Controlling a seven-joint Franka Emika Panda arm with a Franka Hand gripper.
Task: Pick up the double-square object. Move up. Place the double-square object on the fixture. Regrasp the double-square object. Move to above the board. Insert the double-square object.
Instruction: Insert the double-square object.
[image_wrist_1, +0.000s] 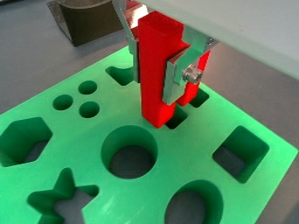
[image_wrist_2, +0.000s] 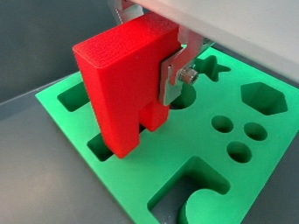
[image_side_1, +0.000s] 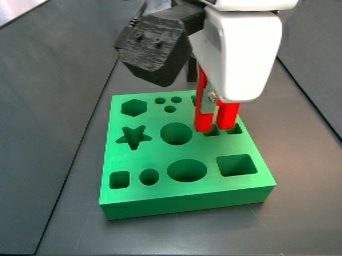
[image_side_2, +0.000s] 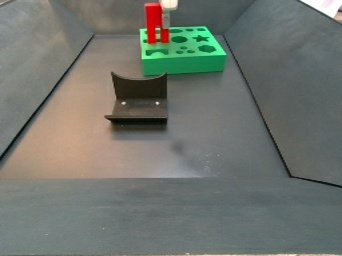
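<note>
- Light was even and bright, falling from above; the board glowed saturated green.
- The tool closing on the double-square object cast no clear shadow onto the board in either wrist view.
- A pale sheen lay on the dark floor near the fixture.
- Close parts in a side view looked soft and blurred.
</note>
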